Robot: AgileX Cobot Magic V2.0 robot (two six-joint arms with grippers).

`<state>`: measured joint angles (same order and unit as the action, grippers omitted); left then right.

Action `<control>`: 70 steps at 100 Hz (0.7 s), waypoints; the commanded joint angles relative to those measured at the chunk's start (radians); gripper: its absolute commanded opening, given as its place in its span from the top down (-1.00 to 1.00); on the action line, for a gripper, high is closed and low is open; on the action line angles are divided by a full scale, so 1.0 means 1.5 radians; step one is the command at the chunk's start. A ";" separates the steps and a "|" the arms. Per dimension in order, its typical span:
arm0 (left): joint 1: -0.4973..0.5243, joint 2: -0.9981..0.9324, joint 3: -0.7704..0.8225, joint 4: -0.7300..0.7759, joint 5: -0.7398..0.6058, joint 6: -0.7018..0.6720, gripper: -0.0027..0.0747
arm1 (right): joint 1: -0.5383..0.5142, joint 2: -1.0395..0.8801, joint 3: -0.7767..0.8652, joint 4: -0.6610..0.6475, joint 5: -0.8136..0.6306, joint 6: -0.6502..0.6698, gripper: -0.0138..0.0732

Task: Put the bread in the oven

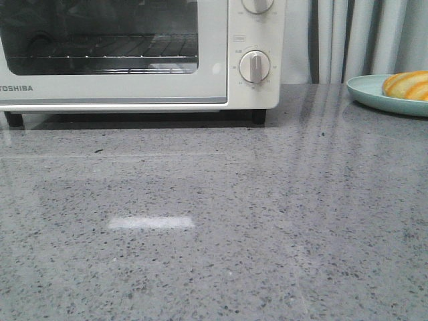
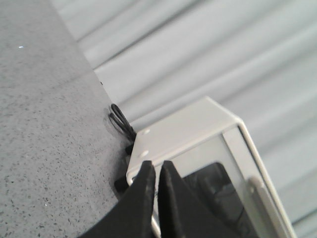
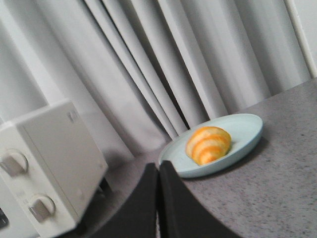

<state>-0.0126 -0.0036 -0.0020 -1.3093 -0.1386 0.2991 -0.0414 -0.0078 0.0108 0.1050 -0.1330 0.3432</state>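
The white Toshiba oven stands at the back left of the grey table with its glass door closed; the wire rack shows through the window. It also shows in the left wrist view and in the right wrist view. The bread, golden-orange with cream stripes, lies on a pale blue plate at the back right, also in the right wrist view. My left gripper is shut and empty near the oven's corner. My right gripper is shut and empty, short of the plate. Neither gripper shows in the front view.
Grey speckled countertop fills the front view. Pale curtains hang behind the table. A black cable lies behind the oven. The oven's round dials face forward on its right side.
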 commanded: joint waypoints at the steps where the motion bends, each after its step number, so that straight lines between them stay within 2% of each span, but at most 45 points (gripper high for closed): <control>1: -0.001 -0.019 -0.006 0.007 0.006 -0.005 0.99 | -0.003 -0.014 -0.021 0.037 -0.058 0.004 0.84; 19: -0.001 0.007 -0.133 0.253 0.156 0.015 0.99 | 0.007 -0.009 -0.154 0.009 0.158 -0.003 0.84; 31: -0.001 0.091 -0.251 0.368 0.236 0.051 0.99 | 0.025 0.021 -0.253 -0.007 0.293 -0.086 0.84; 40: -0.006 0.180 -0.341 0.382 0.274 0.123 0.99 | 0.046 0.057 -0.316 -0.007 0.373 -0.156 0.84; 48: -0.033 0.248 -0.403 0.384 0.273 0.146 0.99 | 0.065 0.094 -0.352 -0.007 0.417 -0.181 0.84; 70: -0.150 0.453 -0.556 0.385 0.281 0.256 0.99 | 0.094 0.148 -0.372 -0.007 0.422 -0.181 0.84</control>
<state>-0.1743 0.5564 -0.7272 -0.7235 0.3187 0.6152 0.0924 0.1763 -0.5121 0.1023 0.5595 0.0898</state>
